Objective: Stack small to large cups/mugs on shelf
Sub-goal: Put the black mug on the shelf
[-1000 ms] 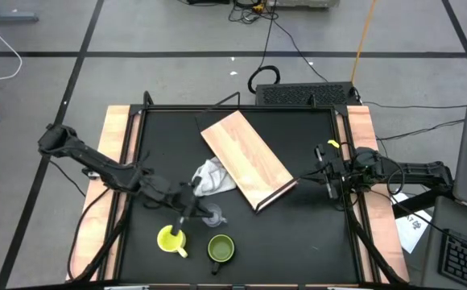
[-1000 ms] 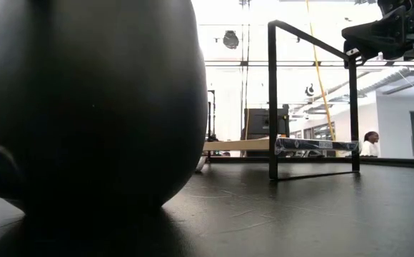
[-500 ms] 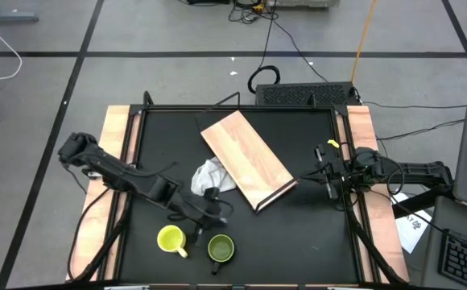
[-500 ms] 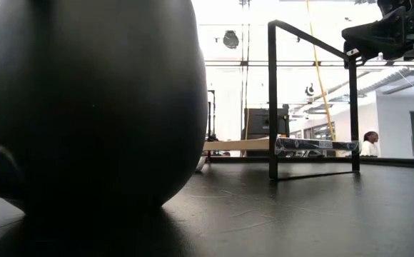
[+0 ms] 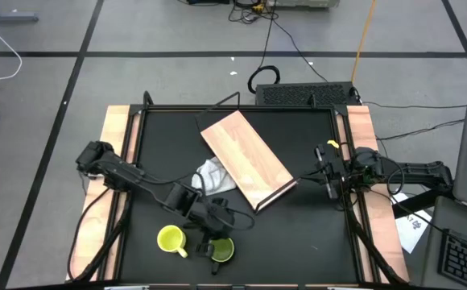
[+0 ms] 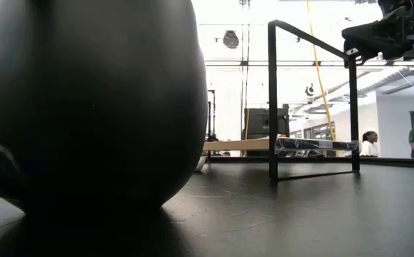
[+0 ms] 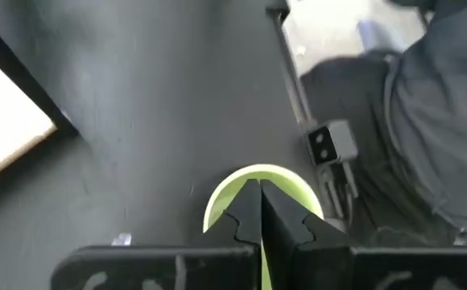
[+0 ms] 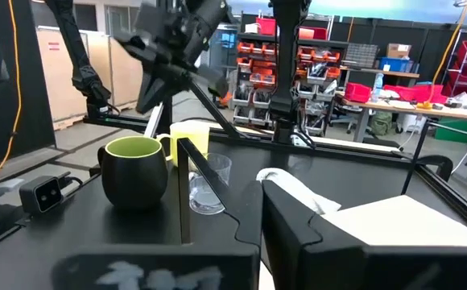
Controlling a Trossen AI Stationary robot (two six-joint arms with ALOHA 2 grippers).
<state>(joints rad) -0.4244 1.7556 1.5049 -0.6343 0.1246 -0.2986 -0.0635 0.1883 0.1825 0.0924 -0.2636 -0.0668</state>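
My left gripper [image 5: 208, 238] hangs shut over the dark green mug [image 5: 221, 249], which stands near the table's near edge. In the left wrist view the shut fingertips [image 7: 259, 189] sit above the mug's lime-green inside [image 7: 221, 205]. The yellow mug [image 5: 169, 239] stands to its left. My left arm hides the clear glass cup from above. It shows upright [image 8: 209, 184] in the right wrist view, beside the green mug [image 8: 135, 171] and the yellow mug [image 8: 192, 135]. The light-wood shelf [image 5: 245, 159] stands at mid-table. My right gripper [image 5: 328, 182] waits shut at the right edge.
A white cloth [image 5: 211, 177] lies against the shelf's left side, just beyond the cups. In the low view the green mug [image 6: 86, 107] fills the left half, and the shelf's dark frame [image 6: 273, 100] stands behind it. People stand far off in the room.
My left gripper has swung from above the yellow mug and the glass cup toward the table's right and near edge. It now hangs over the green mug. The cups and the shelf stand as before.
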